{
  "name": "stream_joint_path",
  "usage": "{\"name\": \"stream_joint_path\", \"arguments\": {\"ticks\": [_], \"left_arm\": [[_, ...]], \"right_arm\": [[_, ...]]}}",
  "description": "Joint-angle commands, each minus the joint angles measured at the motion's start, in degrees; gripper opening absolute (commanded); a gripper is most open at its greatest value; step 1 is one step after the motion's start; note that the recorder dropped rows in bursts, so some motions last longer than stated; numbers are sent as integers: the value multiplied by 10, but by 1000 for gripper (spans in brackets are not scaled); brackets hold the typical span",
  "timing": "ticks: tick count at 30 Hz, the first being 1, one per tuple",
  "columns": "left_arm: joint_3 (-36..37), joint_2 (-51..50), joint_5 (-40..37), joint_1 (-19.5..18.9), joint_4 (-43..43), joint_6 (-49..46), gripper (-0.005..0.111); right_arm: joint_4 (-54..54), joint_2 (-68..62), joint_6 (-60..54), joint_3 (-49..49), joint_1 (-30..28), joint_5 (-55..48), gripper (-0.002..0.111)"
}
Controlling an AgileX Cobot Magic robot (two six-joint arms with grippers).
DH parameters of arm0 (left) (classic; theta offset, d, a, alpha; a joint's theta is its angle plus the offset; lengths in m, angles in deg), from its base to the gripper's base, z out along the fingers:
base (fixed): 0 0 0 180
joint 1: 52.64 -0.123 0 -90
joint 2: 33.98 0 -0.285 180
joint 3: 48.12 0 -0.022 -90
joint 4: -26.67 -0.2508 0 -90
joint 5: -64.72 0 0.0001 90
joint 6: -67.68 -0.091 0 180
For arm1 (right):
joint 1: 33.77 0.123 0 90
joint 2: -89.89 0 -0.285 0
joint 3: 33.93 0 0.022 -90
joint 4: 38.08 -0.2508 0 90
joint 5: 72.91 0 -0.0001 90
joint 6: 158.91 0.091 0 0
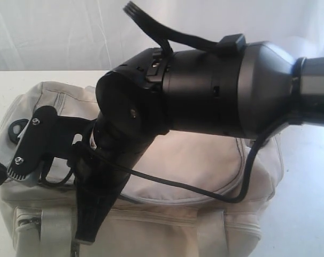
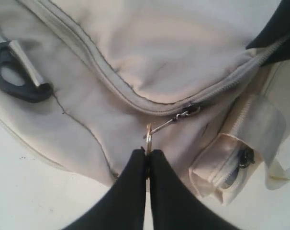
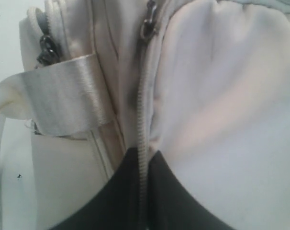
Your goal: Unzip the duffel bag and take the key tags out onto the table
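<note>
Left gripper (image 2: pixel 147 152) has its two black fingers pressed close together. They pinch a small metal zip ring (image 2: pixel 148 136). A thin link joins the ring to the zip slider (image 2: pixel 185 113), which sits on the curved zip of the duffel bag (image 2: pixel 173 43). The zip looks shut on both sides of the slider. A black D-ring (image 2: pixel 16 81) lies flat on the end of the bag, well apart from the gripper. A side pocket (image 2: pixel 231 158) with its own little zip sticks out near the gripper, and a pale strap (image 2: pixel 264 124) runs over it. The bag lies on the white table (image 2: pixel 20 191).

From the outside camera, the big black right arm (image 1: pixel 205 91) reaches over the middle of the bag and bends down to the bag's front left. A black cable (image 1: pixel 205 193) hangs from it across the flap.

Right gripper (image 3: pixel 141 154) is also nearly closed. Its fingers squeeze the zip line (image 3: pixel 144 105) between them, so it holds the bag by that seam. The pale strap is just beside it.
</note>
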Motion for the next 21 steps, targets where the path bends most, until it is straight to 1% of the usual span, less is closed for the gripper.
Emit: {"name": "stream_joint_path", "arguments": {"ticks": [1,6,9,12,14,21], "left_arm": [[-5,-6,13,-3,-51,33,0],[-5,-23,68,-5,-64,45,0],[-8,-39,91,-23,-64,48,0],[-25,-56,91,-50,-58,48,0],[-41,-67,91,-60,-43,39,0],[-97,-135,87,-72,6,-25,0]], "right_arm": [[5,12,19,-2,1,-33,0],[5,25,26,-2,1,-44,0],[5,34,26,-2,1,-53,0],[5,43,27,-15,1,-49,0],[5,52,29,-33,1,-37,0],[5,70,40,-94,1,2,0]]}}
